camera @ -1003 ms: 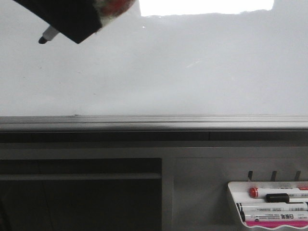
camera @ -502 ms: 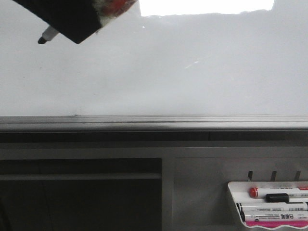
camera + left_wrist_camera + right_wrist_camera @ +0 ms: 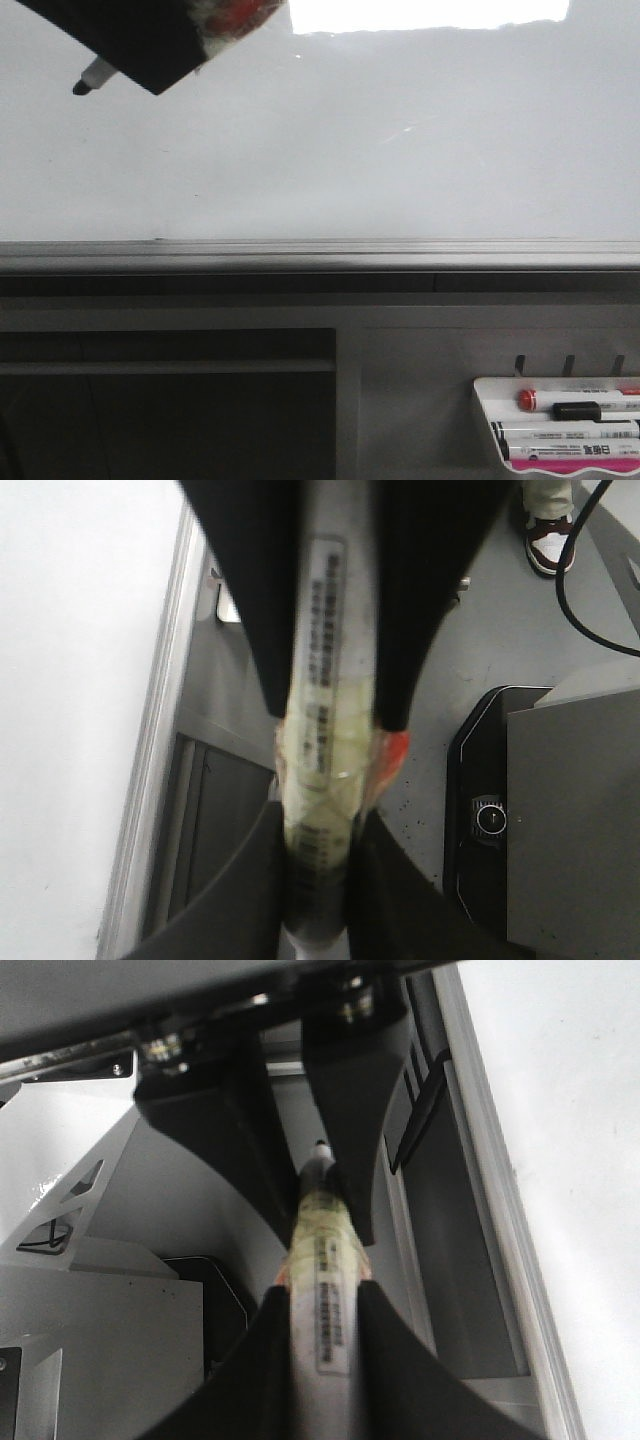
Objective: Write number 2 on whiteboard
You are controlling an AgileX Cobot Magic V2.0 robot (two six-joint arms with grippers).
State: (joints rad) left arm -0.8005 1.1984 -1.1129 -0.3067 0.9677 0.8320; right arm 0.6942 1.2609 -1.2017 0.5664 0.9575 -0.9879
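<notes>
The whiteboard (image 3: 330,140) fills the upper half of my front view, pale and glossy, its grey metal rail (image 3: 320,252) running along the lower edge; I see no marker line on its surface. Below the rail, at the lower right, hangs a small white marker tray (image 3: 485,420) holding several pens. My left gripper (image 3: 320,780) is clamped on a marker (image 3: 325,730) wrapped in yellowish tape, whose dark tip (image 3: 82,87) pokes out at the board's upper left; whether it touches the surface I cannot tell. My right gripper (image 3: 322,1260) is likewise clamped on the same taped marker (image 3: 322,1260), beside the board's edge.
</notes>
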